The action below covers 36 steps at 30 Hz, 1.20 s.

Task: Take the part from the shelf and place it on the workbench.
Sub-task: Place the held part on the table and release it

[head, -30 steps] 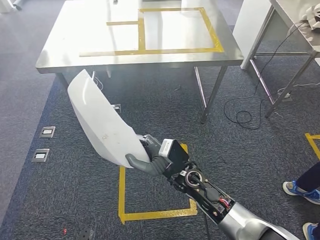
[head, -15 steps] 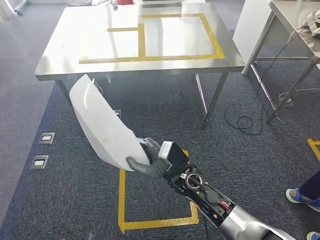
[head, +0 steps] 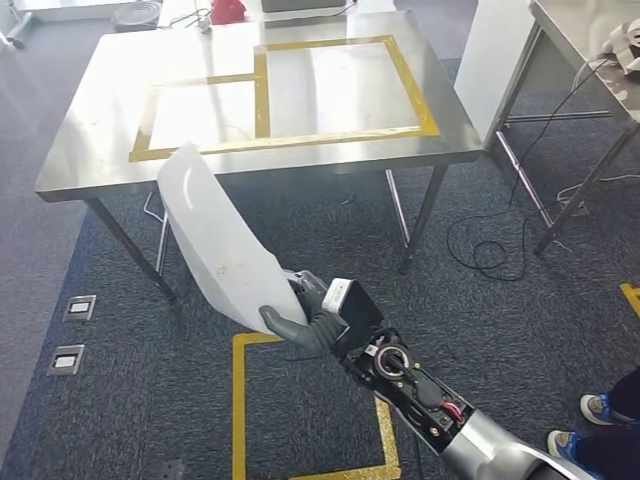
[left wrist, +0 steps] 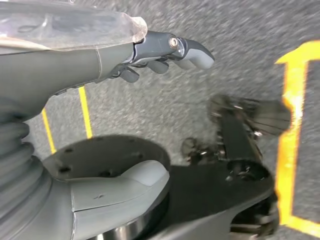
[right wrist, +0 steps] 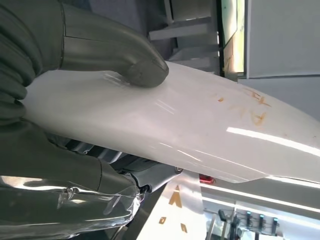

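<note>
The workbench [head: 90, 150] stands ahead of the right hand, a steel table with yellow tape rectangles [head: 264, 100] marked on its top. Its near edge is overlapped in the head view by the far tip of the part. A second steel table [head: 573, 40] sits well off to the right hand's outer side, with a black cable [head: 490, 240] looped on the carpet between the two.

The part [head: 219, 240] — a long, curved white panel, glossy, with faint orange scribbles on its face — reaches up and away from the right hand toward the workbench, held in the air above the carpet and touching nothing else. The right hand [head: 302, 315] grips its near end: in the right wrist view the thick thumb [right wrist: 145, 67] presses on the panel's upper face while the fingers wrap beneath it.

Under the right hand, yellow floor tape [head: 238, 400] outlines a square on the dark carpet. A person's blue shoe [head: 600, 408] shows far to the arm's right.

The left hand [left wrist: 166, 50] hangs over the carpet, holding nothing — its fingers gently curved and apart.
</note>
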{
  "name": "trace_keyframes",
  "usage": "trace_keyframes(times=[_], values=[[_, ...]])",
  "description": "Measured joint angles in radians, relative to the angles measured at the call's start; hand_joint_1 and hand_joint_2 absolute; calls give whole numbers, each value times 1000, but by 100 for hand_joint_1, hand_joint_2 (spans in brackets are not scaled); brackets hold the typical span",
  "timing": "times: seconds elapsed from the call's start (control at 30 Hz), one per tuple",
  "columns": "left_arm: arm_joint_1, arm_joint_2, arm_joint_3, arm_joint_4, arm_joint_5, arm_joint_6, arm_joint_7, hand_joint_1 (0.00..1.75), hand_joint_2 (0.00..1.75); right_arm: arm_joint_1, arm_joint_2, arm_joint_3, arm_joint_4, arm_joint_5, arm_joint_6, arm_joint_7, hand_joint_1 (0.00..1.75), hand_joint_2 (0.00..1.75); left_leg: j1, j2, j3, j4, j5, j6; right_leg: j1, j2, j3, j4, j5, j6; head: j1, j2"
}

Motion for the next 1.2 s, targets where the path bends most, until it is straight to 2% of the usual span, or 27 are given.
trace_keyframes(times=[0.03, 0.07, 0.1, 0.17, 0.2, 0.3, 0.33, 0.4, 0.43, 0.47, 0.53, 0.57, 0.6, 0.63, 0.7, 0.73, 0.77, 0.8, 0.87, 0.9, 0.93, 1.0, 1.03, 1.07, 1.13, 1.2], values=[[-1, 2, -1, 0, 0, 2, 2, 0, 175, 2, -2, -1, -3, 0, -2, 3, 175, 175, -1, 1, 2, -41, 66, 4, 3, 1, 5, 5, -17, 6, 1, 0], [-2, 3, -2, 0, 1, 5, 3, 0, 175, 5, -4, -1, -6, 0, -5, 5, 175, 175, -1, 1, 2, -59, 107, 8, 6, 3, 9, 9, -34, 11, 1, 0], [-4, 3, -3, 0, 2, 8, 3, 0, 175, 6, -4, -2, -11, 0, -7, 6, 175, 175, -2, 0, 1, -55, 113, 12, 8, 4, 16, 13, -50, 15, 3, 0], [-12, 4, -5, -1, 6, 9, 0, 0, 175, 6, -5, -4, -24, 0, -10, 7, 175, 175, 1, -2, 8, -42, 105, 23, 7, 1, 22, 22, -77, 23, 4, 0], [-16, 4, -6, -1, 8, 7, -3, 0, 175, 4, -5, -6, -30, 0, -11, 6, 175, 175, 1, -3, 13, -43, 95, 29, 6, -3, 11, 52, -94, 27, 5, 0], [-23, 6, -6, -2, 13, -1, -9, 0, 175, 5, -6, -9, -37, 0, -12, 1, 175, 175, -2, -4, 32, -45, 67, 43, 4, -14, -76, 215, -161, 37, 5, 0], [-23, 6, -6, -2, 13, -3, -9, 0, 175, 5, -6, -9, -37, 0, -12, 0, 175, 175, -3, -4, 34, -45, 64, 44, 4, -14, -93, 245, -172, 38, 5, 0], [-23, 6, -6, -2, 14, -3, -9, 0, 175, 6, -6, -9, -37, 0, -12, 0, 175, 175, -3, -4, 35, -45, 63, 44, 4, -15, -100, 255, -176, 38, 5, 0], [-22, 6, -6, -2, 16, -3, -9, 0, 175, 8, -6, -10, -37, 0, -12, -1, 175, 175, -4, -4, 40, -44, 58, 45, 4, -15, -122, 287, -181, 38, 5, 0], [-20, 6, -6, -2, 21, -2, -7, 0, 175, 13, -8, -12, -36, 0, -11, -6, 175, 175, -8, -5, 67, -44, 40, 46, 7, -15, -140, 265, -127, 32, 5, 0], [-14, 6, -7, -1, 30, -1, -3, 0, 175, 22, -12, -17, -34, 0, -10, -15, 175, 175, -16, -6, 128, -46, -4, 47, 15, -17, -162, 176, 0, 11, 4, 0], [-13, 6, -7, -1, 33, 0, -1, 0, 175, 24, -14, -19, -33, 0, -9, -19, 175, 175, -19, -8, 155, -47, -23, 44, 20, -18, -145, 94, 61, -1, 5, 0], [-13, 5, -7, -1, 33, 0, 0, 0, 175, 24, -15, -19, -33, 0, -9, -19, 175, 175, -19, -9, 162, -50, -31, 39, 23, -19, -133, 67, 61, -6, 5, 0], [-15, 5, -7, -2, 33, -1, 1, 0, 175, 24, -16, -19, -32, 0, -9, -20, 175, 175, -19, -10, 168, -54, -36, 33, 24, -19, -124, 57, 48, -9, 6, 0], [-18, 6, -8, -2, 33, -4, 5, 0, 175, 24, -16, -22, -34, 1, -9, -20, 175, 175, -21, -8, 182, -60, -47, 23, 18, -15, -93, 32, 38, -11, 8, 0], [-19, 6, -8, -2, 33, -6, 7, 0, 175, 23, -16, -23, -35, 1, -9, -21, 175, 175, -21, -7, 179, -45, -55, 17, 13, -13, -73, 18, 34, -14, 8, 0], [-20, 6, -8, -3, 33, -7, 8, 0, 175, 22, -16, -25, -35, 2, -8, -21, 175, 175, -20, -6, 157, -2, -67, 12, 8, -13, -48, 3, 28, -15, 8, 0], [-20, 6, -9, -3, 33, -8, 9, 0, 175, 22, -15, -26, -36, 3, -8, -21, 175, 175, -16, -6, 115, 65, -81, 6, 6, -13, -27, -9, 21, -17, 8, 0], [-19, 5, -12, -3, 33, -8, 9, 0, 175, 25, -15, -26, -35, 6, -8, -18, 175, 175, -8, -6, 1, 213, -99, -4, 3, -14, 13, -24, -2, -17, 6, 0], [-17, 4, -14, -3, 33, -7, 9, 0, 175, 29, -16, -26, -35, 7, -7, -14, 175, 175, -5, -5, -43, 248, -83, -7, 2, -13, 35, -28, -16, -15, 5, 0], [-14, 4, -15, -3, 33, -6, 9, 0, 175, 31, -16, -26, -36, 7, -8, -10, 175, 175, -2, -5, -67, 241, -43, -9, 1, -10, 61, -30, -32, -13, 5, 0], [-11, 4, -18, -3, 33, -5, 8, 0, 175, 35, -16, -26, -36, 7, -10, -1, 175, 175, 0, -5, -66, 128, 86, -6, -3, -5, 111, -32, -74, -3, 4, 0], [-9, 4, -20, -2, 32, -4, 7, 0, 175, 36, -18, -26, -37, 8, -12, 3, 175, 175, -3, -5, -58, 82, 133, -3, -2, -3, 125, -32, -96, 3, 4, 0], [-8, 5, -22, -2, 32, -4, 6, 0, 175, 40, -20, -26, -40, 8, -14, 9, 175, 175, -6, -6, -49, 48, 152, 3, -1, -2, 132, -31, -112, 10, 4, 0], [-9, 5, -26, -2, 32, -2, 5, 0, 175, 49, -24, -26, -45, 8, -19, 19, 175, 175, -12, -7, -43, 39, 125, 18, 0, 0, 132, -34, -125, 22, 2, -1], [-14, 5, -28, -2, 33, 2, 6, 0, 175, 54, -25, -26, -52, 8, -21, 24, 175, 175, -10, -9, -26, 16, 87, 31, -1, -2, 145, -46, -132, 29, 3, 0]])
